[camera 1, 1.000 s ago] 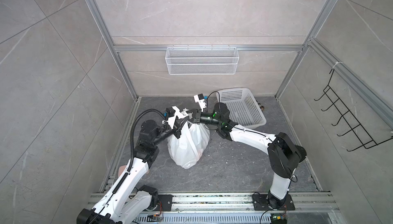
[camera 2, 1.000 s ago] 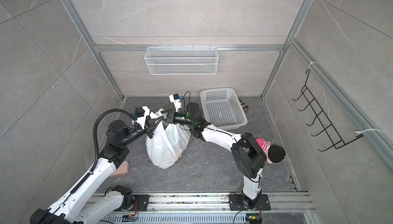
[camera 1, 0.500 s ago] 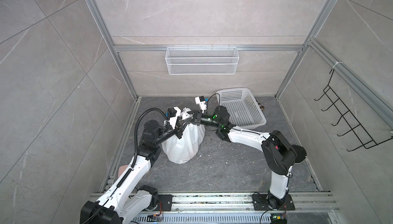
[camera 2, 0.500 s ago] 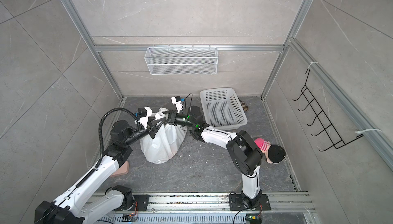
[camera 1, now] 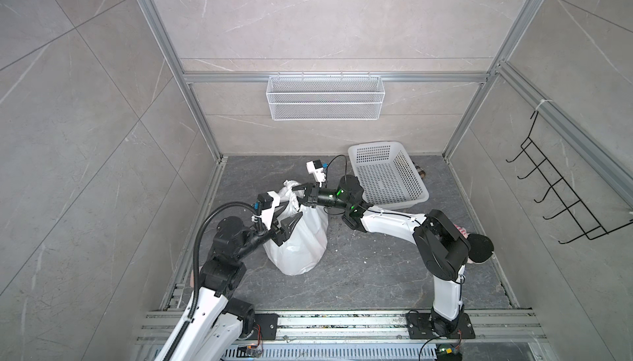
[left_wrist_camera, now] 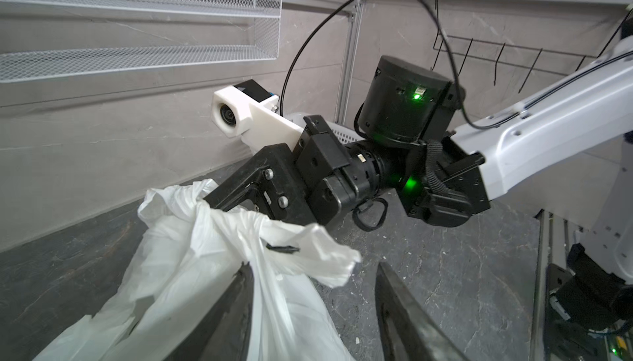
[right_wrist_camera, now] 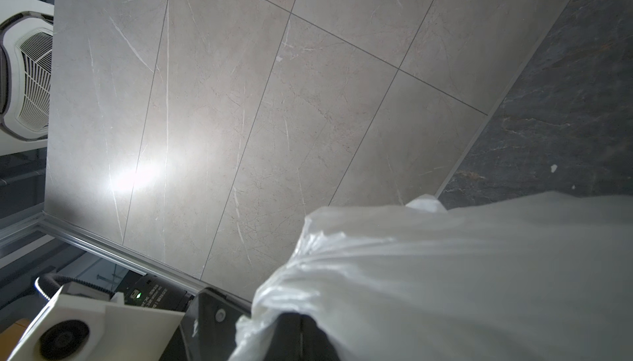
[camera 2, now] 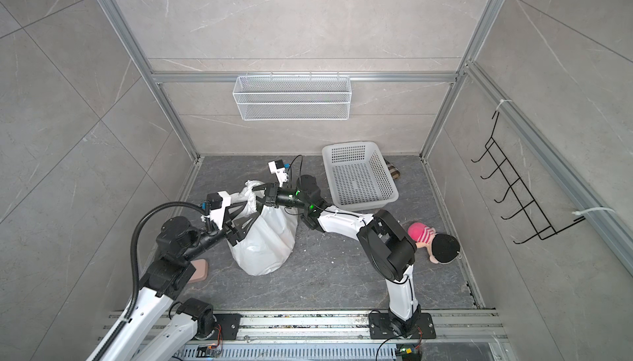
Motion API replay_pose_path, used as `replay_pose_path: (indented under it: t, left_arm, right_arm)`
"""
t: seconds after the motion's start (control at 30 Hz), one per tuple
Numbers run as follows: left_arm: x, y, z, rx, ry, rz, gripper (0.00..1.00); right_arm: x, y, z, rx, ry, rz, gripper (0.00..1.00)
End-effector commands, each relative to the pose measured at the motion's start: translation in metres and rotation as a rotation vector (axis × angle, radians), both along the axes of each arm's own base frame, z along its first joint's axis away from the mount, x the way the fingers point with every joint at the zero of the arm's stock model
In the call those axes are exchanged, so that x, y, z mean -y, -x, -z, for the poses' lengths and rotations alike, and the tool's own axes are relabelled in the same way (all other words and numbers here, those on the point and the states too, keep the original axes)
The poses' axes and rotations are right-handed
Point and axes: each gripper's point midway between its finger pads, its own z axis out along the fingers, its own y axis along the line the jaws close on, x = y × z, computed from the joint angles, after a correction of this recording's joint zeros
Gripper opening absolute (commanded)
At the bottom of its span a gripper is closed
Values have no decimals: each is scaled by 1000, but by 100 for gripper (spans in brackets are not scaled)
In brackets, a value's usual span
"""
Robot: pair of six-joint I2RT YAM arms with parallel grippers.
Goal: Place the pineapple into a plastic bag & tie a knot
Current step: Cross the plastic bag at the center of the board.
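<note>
As it stands, plastic bag [camera 1: 301,239] — white, gathered at the top

Dark grey tabletop [camera 1: 359,273] carries: plastic bag [camera 1: 301,243], standing directly below right hand [camera 1: 297,196]; white perforated basket [camera 1: 409,179], near, on its wrist side; doll [camera 2: 442,248], farther off, same side

white plastic bag [camera 1: 301,243], dark grey floor [camera 1: 359,273]

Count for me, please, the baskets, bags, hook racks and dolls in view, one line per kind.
Baskets: 2, white perforated plastic basket on the floor, white wire-mesh basket on the back wall
Bags: 1, white crinkly plastic carrier bag
Hook racks: 1, black wire hook rack
Dolls: 1, pink-and-black soft doll
Total: 5
</note>
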Motion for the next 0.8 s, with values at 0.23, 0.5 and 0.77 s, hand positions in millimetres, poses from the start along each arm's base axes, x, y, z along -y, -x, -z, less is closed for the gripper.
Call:
replay_pose_path:
  t: [0.23,0.5,0.77]
  left_arm:
    - [-37,0,-35,49,129,-220,72]
    - [-93,-19,-48,-63,259,-565,77]
    - [-106,-46,-6,-420,227,-717,80]
  right_arm:
    - [-2,-11,-3,30,2,37,0]
    - [-2,-10,-9,50,11,41,0]
    - [-3,-9,-8,45,4,26,0]
